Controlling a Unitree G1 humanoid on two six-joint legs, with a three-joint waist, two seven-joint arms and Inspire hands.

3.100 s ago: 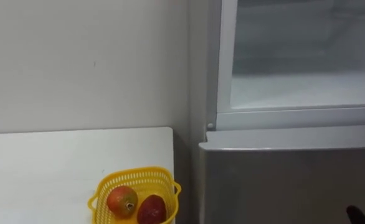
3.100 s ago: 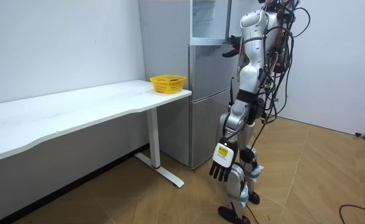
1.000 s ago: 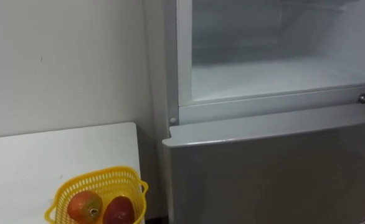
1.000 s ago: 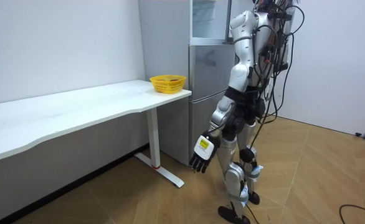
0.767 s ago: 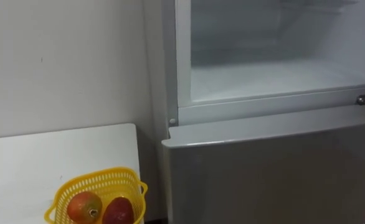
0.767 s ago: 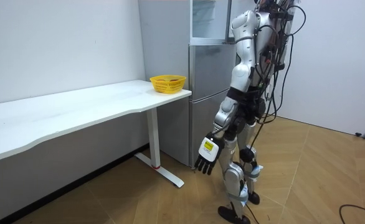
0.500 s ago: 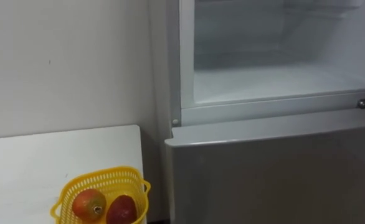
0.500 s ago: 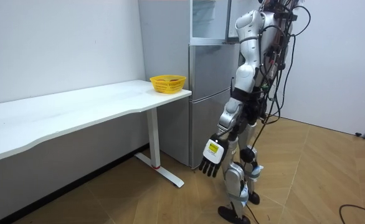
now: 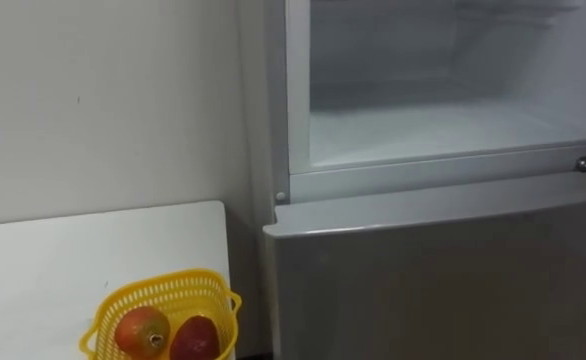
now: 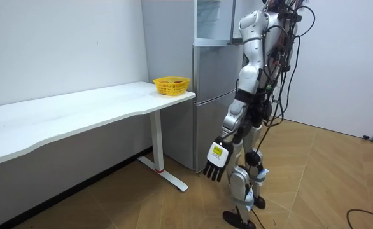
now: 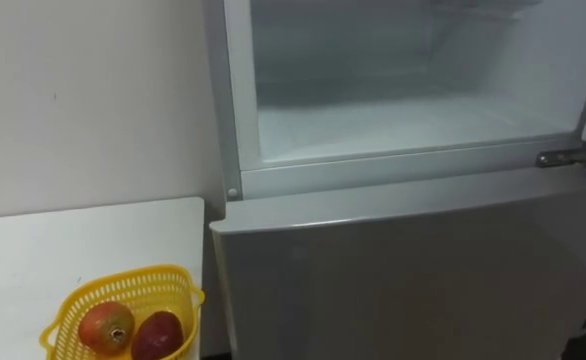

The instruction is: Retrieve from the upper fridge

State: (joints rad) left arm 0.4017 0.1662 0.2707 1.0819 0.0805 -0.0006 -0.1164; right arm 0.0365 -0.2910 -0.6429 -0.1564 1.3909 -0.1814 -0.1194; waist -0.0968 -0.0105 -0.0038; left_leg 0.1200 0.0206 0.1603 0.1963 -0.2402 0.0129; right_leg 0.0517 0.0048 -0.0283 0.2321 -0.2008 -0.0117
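1. Room view: the robot stands upright on the wooden floor (image 10: 174, 203), close before the fridge (image 10: 212, 95) and facing it.
2. Its left hand (image 10: 216, 163) hangs low beside its leg, with the fingers straight and spread, holding nothing.
3. The upper fridge compartment (image 9: 443, 130) stands open and shows its white interior; the grey lower door (image 9: 433, 280) beneath it is closed.
4. A yellow basket (image 9: 163, 285) sits at the corner of the white table (image 9: 73, 260), just beside the fridge.
5. Two fruits lie in the basket, touching: an orange-red fruit (image 9: 141, 331) on the left and a dark red fruit (image 9: 195, 338) on the right.
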